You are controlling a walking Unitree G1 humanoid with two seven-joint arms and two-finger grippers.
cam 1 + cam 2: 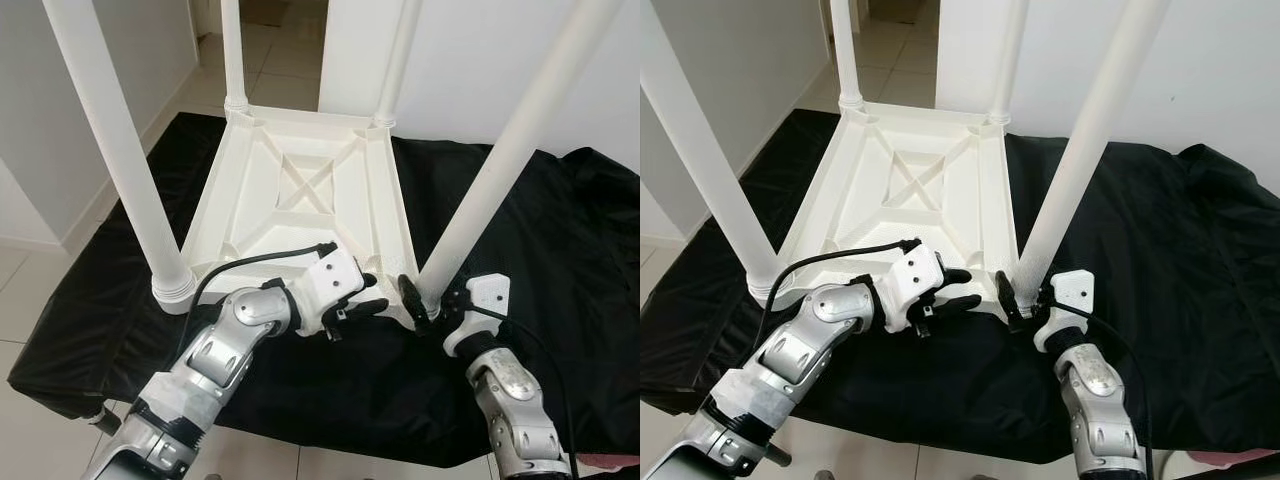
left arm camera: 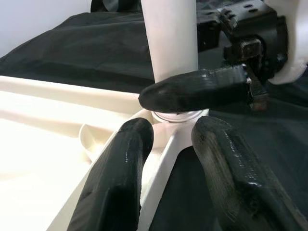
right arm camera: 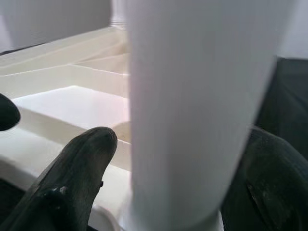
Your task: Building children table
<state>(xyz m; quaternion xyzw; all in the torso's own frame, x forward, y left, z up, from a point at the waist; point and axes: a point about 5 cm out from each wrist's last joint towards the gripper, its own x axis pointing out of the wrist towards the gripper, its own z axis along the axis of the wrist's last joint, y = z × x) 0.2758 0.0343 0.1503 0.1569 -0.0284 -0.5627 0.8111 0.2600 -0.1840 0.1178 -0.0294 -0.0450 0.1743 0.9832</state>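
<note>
While the upturned table (image 1: 300, 195) is lying on a black cloth (image 1: 560, 260), the right gripper (image 1: 425, 300) is open around the base of the near right leg (image 1: 500, 170).

Right wrist view: fingers (image 3: 77, 178) are flanking that leg.

Left wrist view: the left gripper (image 2: 168, 139) is straddling the table's rim, fingers parted.

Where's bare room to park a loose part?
Bare black cloth right of the upturned tabletop; a narrower strip on its left. Crowded at the near right leg, where right gripper and left gripper meet.
</note>
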